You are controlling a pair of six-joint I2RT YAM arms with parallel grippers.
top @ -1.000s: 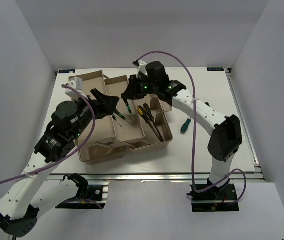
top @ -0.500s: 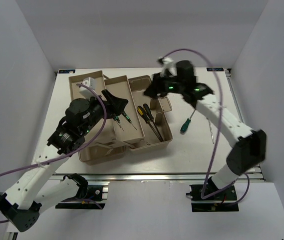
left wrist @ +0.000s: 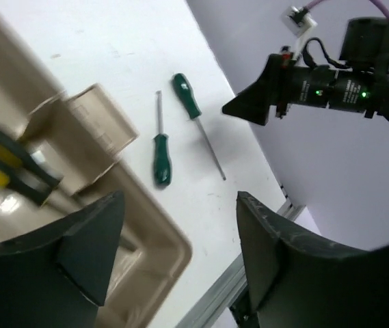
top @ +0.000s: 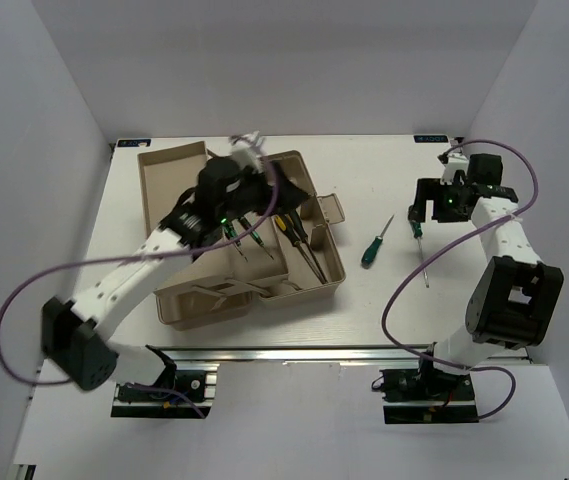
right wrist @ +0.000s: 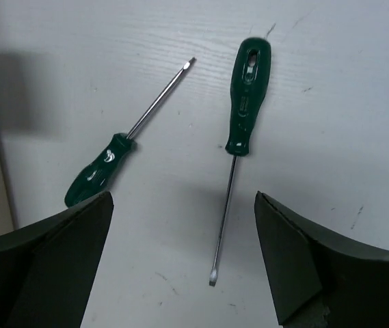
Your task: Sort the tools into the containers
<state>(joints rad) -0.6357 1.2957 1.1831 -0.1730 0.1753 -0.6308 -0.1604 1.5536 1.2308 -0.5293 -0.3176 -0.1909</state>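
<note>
Swinging away from the toolbox since a second ago, the right arm now reaches over the right side of the white worktop (top: 384, 170). The left arm has stretched across the open beige plastic toolbox (top: 316, 290), where it earlier hung back at its left side.

We see the right claw (right wrist: 180, 201) spread wide with nothing between its fingers. It hangs above two tools lying on the worktop. The long green-handled screwdriver with a thin silver shaft (right wrist: 247, 96) lies directly under it, handle away from the arm's base. The shorter green-handled screwdriver (right wrist: 97, 176) lies just beside it on the toolbox side, slanted, and the two are not touching.

We see the left claw (left wrist: 179, 205) partly open and empty, poised over the right end of the toolbox. From its wrist view both green screwdrivers show beyond the toolbox rim.

Inside the toolbox two yellow-and-black-handled screwdrivers (top: 292, 232) lie side by side, and two smaller tools with green on them (top: 239, 235) lie just to their left. A beige rectangular tray (top: 169, 165) sits at the toolbox's far left corner.
</note>
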